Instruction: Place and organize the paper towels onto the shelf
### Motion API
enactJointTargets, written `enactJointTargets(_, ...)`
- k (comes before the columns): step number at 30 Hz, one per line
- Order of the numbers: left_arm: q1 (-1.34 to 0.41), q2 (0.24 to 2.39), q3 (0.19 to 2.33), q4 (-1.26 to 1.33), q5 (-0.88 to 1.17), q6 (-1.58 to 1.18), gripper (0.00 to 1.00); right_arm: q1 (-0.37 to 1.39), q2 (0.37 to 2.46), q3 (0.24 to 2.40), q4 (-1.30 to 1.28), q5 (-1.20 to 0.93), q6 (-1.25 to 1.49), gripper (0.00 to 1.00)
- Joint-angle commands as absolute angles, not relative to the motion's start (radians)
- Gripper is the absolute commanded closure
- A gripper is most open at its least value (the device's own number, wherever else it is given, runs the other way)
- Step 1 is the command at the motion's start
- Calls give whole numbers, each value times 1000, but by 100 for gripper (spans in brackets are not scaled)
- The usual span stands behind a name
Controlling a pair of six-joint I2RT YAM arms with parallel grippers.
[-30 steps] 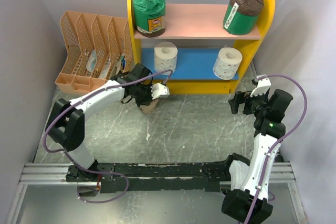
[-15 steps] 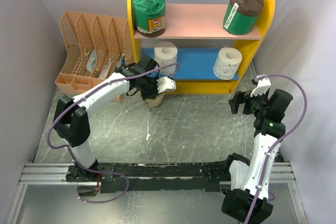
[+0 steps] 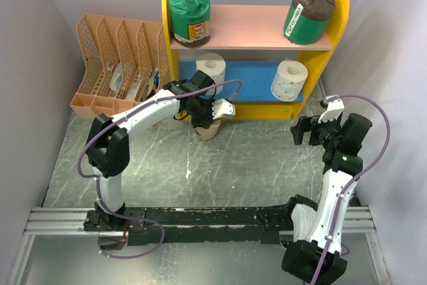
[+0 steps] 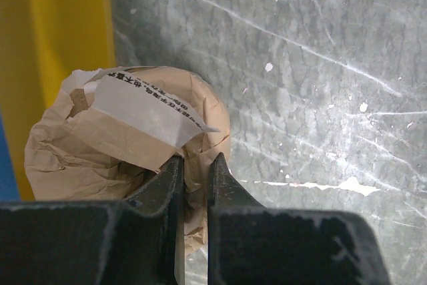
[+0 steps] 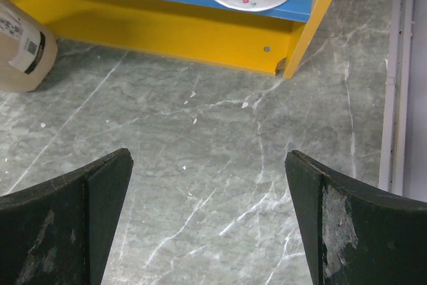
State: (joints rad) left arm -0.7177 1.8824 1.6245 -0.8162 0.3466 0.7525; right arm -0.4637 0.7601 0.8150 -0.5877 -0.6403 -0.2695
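**Left gripper [image 3: 208, 115] clenched on the tan-brown paper towel roll [image 3: 207, 130], in front of the small two-tier shelf with yellow side panels [image 3: 337, 11].**

Top camera: the tan-brown roll is low over the grey marbled table [image 3: 260, 165], just beside the shelf's yellow base near its left end; I cannot tell if it touches the table. The pink upper board [image 3: 253, 25] carries the left green-wrapped brown roll [image 3: 190, 10] and the right green-wrapped brown roll [image 3: 307, 17]. The blue lower board [image 3: 250, 81] carries the left white roll [image 3: 211, 68] and the right white roll [image 3: 289, 79]. The right gripper [image 3: 307, 129] is well apart, jaws spread wide, holding nothing.
Left wrist camera: the nearly closed jaws pinch the roll's crumpled paper, below a white printed strip.
Right wrist camera: only table lies between the wide fingers; the right white roll sits above on the blue board.
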Motion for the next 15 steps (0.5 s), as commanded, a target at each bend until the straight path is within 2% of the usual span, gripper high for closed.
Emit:
enactJointTargets(1, -736, 1920, 1698, -809, 407, 751, 93, -471, 756, 810, -569, -649, -276, 0)
enactJointTargets(15, -738, 2108, 1917, -827, 424, 746, 93, -471, 753, 809, -567, -641, -275, 0)
